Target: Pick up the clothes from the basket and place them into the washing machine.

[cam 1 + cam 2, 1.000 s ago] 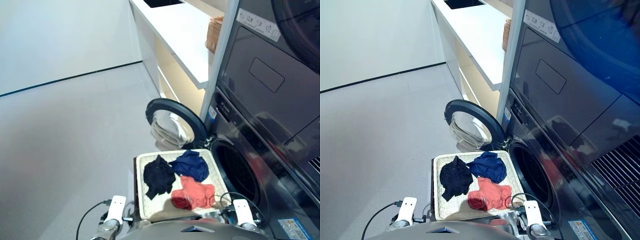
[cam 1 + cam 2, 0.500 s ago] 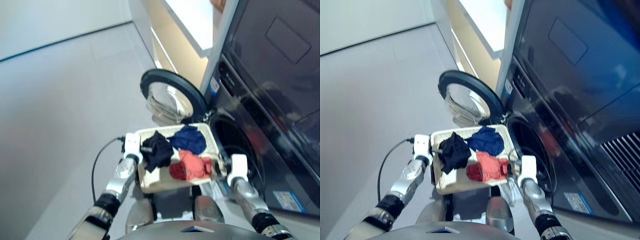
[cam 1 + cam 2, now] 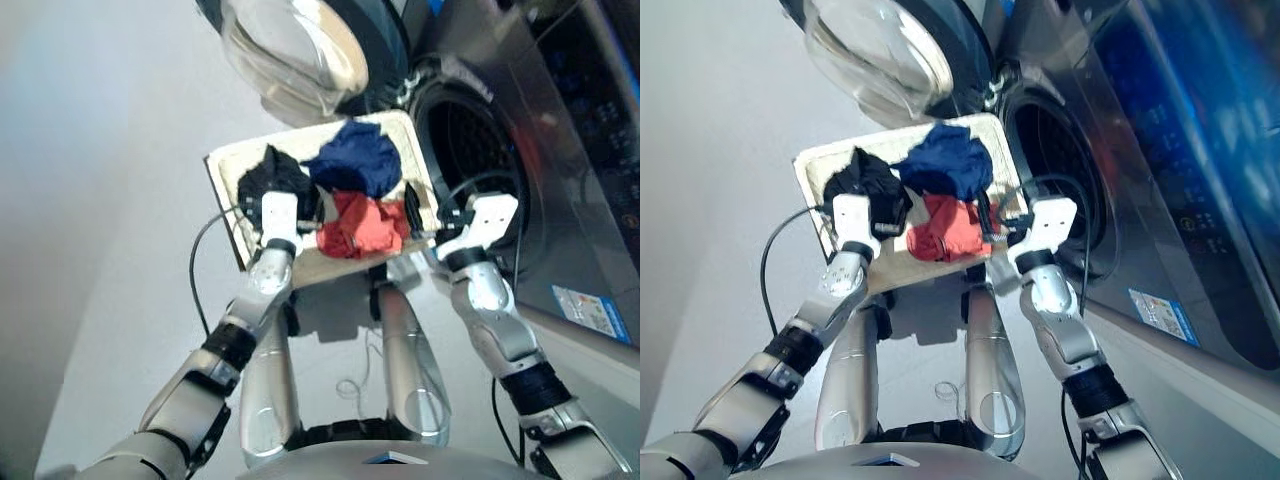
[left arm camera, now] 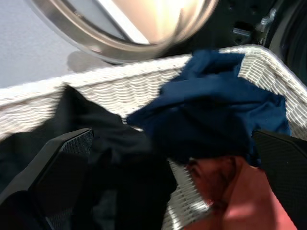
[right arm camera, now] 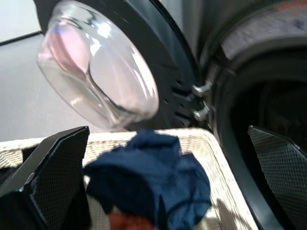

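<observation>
All three garments lie in the basket point(image 3: 228, 190), which sits in front of the washing machine point(image 3: 560, 150): the black garment point(image 3: 268, 178) at the robot's left, the navy garment point(image 3: 355, 162) on the side nearest the open glass door point(image 3: 300, 45), and the coral garment point(image 3: 360, 225) nearest the robot, touching the navy one. The drum opening point(image 3: 470, 150) is just beside the basket's right rim, and no clothing can be seen in it. The left end effector point(image 3: 285, 222) hangs over the black garment with its fingers spread wide and holding nothing; the right end effector point(image 3: 425, 215) is over the basket's right edge, near the coral and navy garments, likewise wide open and empty. This looks like the reach before the first pickup, with nothing loaded yet. The next move probably calls for lowering one end effector onto a garment, pinching enough loose cloth to lift it clear of its neighbours, then carrying it right into the drum. Compared with a second ago, both arms now stretch out over the basket where only their wrists showed at the picture's bottom edge, and the head camera has tilted sharply down; the clothes keep their arrangement.
</observation>
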Controlling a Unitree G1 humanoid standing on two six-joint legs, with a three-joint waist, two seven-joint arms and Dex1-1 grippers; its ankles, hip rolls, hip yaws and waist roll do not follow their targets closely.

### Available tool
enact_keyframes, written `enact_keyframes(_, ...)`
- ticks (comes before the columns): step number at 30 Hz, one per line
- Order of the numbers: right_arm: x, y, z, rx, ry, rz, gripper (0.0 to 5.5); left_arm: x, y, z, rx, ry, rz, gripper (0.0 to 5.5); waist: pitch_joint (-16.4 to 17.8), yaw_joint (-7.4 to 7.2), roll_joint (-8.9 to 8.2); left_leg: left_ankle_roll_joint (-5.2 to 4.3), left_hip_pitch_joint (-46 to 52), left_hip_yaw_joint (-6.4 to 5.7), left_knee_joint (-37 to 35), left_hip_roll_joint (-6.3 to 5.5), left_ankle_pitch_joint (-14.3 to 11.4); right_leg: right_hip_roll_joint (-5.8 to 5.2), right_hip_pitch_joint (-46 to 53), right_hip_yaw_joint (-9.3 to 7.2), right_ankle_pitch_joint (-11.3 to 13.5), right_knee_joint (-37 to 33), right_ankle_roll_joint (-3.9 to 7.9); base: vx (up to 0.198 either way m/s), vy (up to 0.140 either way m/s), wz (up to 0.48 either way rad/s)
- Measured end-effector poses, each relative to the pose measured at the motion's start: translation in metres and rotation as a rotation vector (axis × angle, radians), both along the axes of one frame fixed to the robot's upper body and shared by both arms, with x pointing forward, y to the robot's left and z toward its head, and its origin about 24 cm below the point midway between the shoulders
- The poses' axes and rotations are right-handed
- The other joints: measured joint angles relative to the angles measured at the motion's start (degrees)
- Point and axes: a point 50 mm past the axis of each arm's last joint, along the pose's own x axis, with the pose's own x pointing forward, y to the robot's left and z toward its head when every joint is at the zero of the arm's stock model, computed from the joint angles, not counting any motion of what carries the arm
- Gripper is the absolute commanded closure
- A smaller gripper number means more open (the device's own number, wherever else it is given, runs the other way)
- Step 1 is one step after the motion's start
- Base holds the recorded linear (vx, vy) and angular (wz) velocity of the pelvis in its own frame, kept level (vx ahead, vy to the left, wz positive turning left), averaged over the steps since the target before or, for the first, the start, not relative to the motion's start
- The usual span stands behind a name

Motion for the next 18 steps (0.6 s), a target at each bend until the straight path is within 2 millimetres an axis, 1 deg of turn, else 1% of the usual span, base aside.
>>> enact_keyframes(2,-0.005,0.008,0.008,0.01,-0.051,0.032,0.0,0.006,-0.001,0.008,0.015,-0.02,0.042,0.0,0.2,-0.09,-0.07,-0.2,-2.9,-0.53,1.0,0.21,0.1,0.09,-2.8,-0.26,-0.1,1.1,-0.33,-0.028,-0.012,0.008)
enact_keyframes(3,-0.006,0.01,0.007,0.011,-0.048,0.034,0.0,0.007,-0.007,0.01,0.031,-0.024,0.052,0.0,0.2,-0.09,-0.1,-0.22,-3.9,-0.56,1.2,0.19,0.1,0.08,-3.9,-0.35,-0.2,1.6,-0.44,0.0,0.0,0.0)
enact_keyframes(4,-0.006,0.01,0.007,0.012,-0.046,0.033,0.0,0.008,-0.009,0.013,0.045,-0.037,0.063,0.0,0.2,-0.04,-0.1,-0.3,-5.0,-0.9,1.4,0.24,0.2,-0.02,-5.0,-0.49,-0.3,1.8,-0.48,0.0,0.0,0.0)
enact_keyframes(6,-0.008,0.008,0.002,0.006,-0.033,0.026,0.0,0.012,-0.01,0.021,0.067,-0.061,0.083,0.0,0.2,-0.34,-0.09,-0.46,-7.6,-1.74,2.3,0.21,0.1,0.0,-7.1,-1.16,-0.5,2.5,-0.65,0.0,0.0,0.0)
enact_keyframes(8,-0.008,0.008,0.0,0.005,-0.027,0.023,0.0,0.014,-0.009,0.027,0.065,-0.078,0.099,0.0,0.2,-0.67,-0.1,-0.59,-9.6,-2.04,3.0,0.32,0.0,0.17,-8.8,-1.37,-0.5,2.8,-0.75,0.0,0.0,0.0)
enact_keyframes(9,-0.009,0.008,-0.002,0.005,-0.018,0.025,0.0,0.015,-0.006,0.029,0.062,-0.084,0.116,0.0,0.2,-0.69,-0.1,-0.61,-10.4,-1.97,3.2,0.31,-0.1,0.32,-9.6,-1.26,-0.5,3.0,-0.77,0.0,0.0,0.0)
enact_keyframes(10,-0.008,0.011,-0.001,0.001,-0.023,0.037,0.0,0.017,0.0,0.03,0.065,-0.082,0.144,0.0,0.2,-0.67,-0.12,-0.95,-11.1,-1.92,4.0,0.49,-0.2,0.46,-10.3,-1.24,-0.3,3.4,-1.15,0.0,0.0,0.0)
enact_keyframes(11,-0.009,0.014,-0.002,-0.011,-0.019,0.046,0.0,0.019,0.007,0.03,0.064,-0.077,0.174,0.0,0.2,-0.77,-0.14,-0.87,-11.7,-1.89,4.7,0.78,-0.6,0.69,-10.7,-1.2,-0.4,3.7,-1.15,0.0,0.0,0.0)
enact_keyframes(12,-0.01,0.015,-0.004,-0.02,-0.019,0.053,0.0,0.022,0.017,0.032,0.059,-0.078,0.215,0.0,0.2,-0.9,-0.17,-0.8,-12.1,-1.88,5.5,0.93,-1.3,0.56,-11.0,-1.09,-1.1,3.9,-1.03,0.079,0.04,-0.145)
enact_keyframes(13,-0.01,0.016,-0.005,-0.028,-0.018,0.063,0.0,0.022,0.023,0.033,0.046,-0.079,0.244,0.0,0.1,-0.89,-0.28,-1.05,-12.5,-1.71,6.1,1.22,-1.4,0.89,-11.4,-1.19,-0.6,4.2,-1.3,0.075,0.045,-0.135)
enact_keyframes(14,-0.011,0.017,-0.006,-0.037,-0.016,0.072,0.0,0.023,0.03,0.036,0.033,-0.089,0.281,0.0,0.1,-1.13,-0.28,-0.98,-13.0,-1.71,6.8,1.43,-1.9,0.72,-11.8,-1.18,-1.1,4.3,-0.98,0.075,0.043,-0.141)
enact_keyframes(15,-0.011,0.016,-0.007,-0.042,-0.017,0.076,0.0,0.025,0.036,0.04,0.029,-0.098,0.31,0.0,0.1,-1.56,-0.3,-0.89,-13.6,-1.7,7.2,1.55,-2.2,0.85,-12.2,-1.16,-1.0,4.4,-1.03,0.0,0.0,0.0)
enact_keyframes(18,-0.012,0.013,-0.007,-0.059,-0.027,0.079,0.0,0.028,0.041,0.054,0.008,-0.136,0.343,0.0,0.1,-1.72,-0.3,-0.97,-15.7,-1.54,8.0,1.66,-2.3,1.02,-14.4,-0.84,-0.8,4.9,-1.03,0.0,0.0,0.0)
